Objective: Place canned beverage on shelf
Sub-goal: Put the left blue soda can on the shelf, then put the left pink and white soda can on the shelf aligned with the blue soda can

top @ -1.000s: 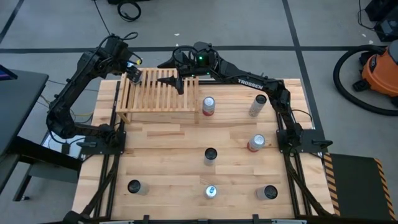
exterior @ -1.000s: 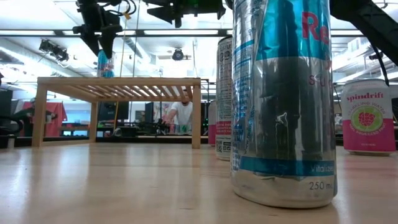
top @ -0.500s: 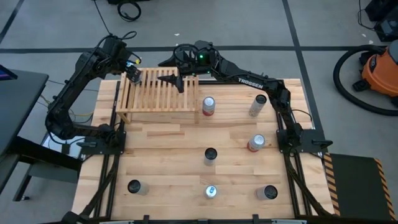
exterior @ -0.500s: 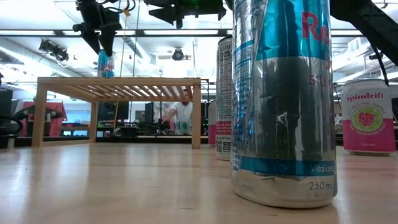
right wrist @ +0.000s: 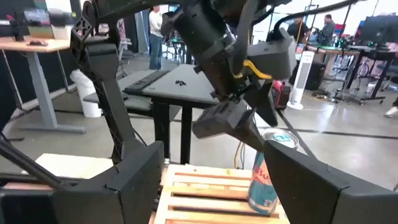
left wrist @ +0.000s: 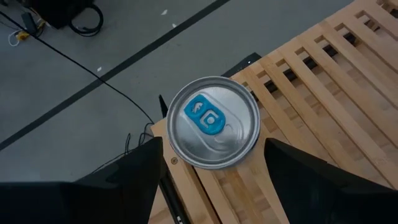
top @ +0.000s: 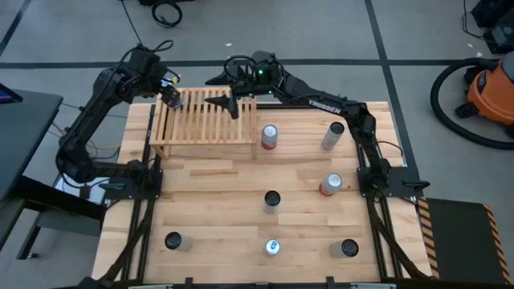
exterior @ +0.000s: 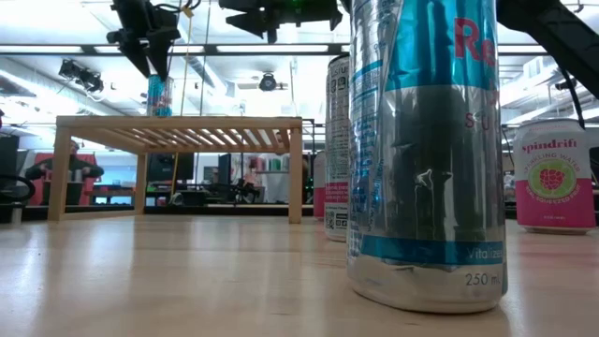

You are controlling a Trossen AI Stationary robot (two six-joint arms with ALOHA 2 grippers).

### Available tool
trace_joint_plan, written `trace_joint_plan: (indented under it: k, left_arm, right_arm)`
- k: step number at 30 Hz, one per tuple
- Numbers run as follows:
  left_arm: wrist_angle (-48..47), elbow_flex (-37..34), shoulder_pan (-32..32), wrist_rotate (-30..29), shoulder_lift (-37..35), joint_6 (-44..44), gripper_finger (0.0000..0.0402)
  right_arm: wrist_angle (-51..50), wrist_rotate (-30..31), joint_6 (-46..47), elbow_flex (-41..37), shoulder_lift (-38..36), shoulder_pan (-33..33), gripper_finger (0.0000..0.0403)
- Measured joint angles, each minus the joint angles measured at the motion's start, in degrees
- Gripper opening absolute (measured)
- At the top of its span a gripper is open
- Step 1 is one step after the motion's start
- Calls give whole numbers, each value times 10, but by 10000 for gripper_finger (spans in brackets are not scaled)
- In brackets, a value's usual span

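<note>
1. The can (left wrist: 214, 121) is standing upright on the far left corner of the shelf (top: 210, 120), blue tab up.
2. Left tool (top: 171, 94) hangs right above that can, fingers spread either side of it and not touching, so it's got nothing.
3. Right tool (top: 228, 104) is over the shelf's back edge, open too, holding nothing.
4. Other cans (top: 270, 136) are scattered around the counter (top: 217, 201).
</note>
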Motion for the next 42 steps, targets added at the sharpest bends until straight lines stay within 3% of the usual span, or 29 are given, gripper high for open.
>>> trace_joint_plan:
  k: [15,24,32,42]
  left_arm:
    - [6,0,-11,-10,-22,17,281]
    - [29,0,-48,-11,-70,15,281]
    - [40,0,-86,-10,-117,-2,281]
    - [39,0,-96,-11,-142,-17,281]
  right_arm:
    - [-85,1,2,0,-72,-24,288]
    - [-113,1,49,0,-121,-37,288]
    - [-149,-9,49,0,-160,-38,288]
    - [-164,19,25,0,-195,-41,288]
